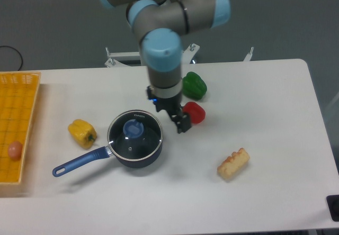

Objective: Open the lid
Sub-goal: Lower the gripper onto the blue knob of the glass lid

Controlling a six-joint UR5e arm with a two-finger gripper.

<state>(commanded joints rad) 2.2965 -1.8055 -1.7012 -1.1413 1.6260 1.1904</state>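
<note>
the lid [134, 134] sits closed on the blue saucepan [127, 153], just down and left of the claw [175, 116]. the claw hangs beside the pan's right rim holding nothing; i cannot tell how far its fingers are parted. a red pepper [196, 111] lies just right of it, a green pepper [195, 85] beyond.

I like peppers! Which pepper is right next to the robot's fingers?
The red pepper, beside the fingers. The green pepper sits farther back, and the yellow pepper is left of the pan.
</note>
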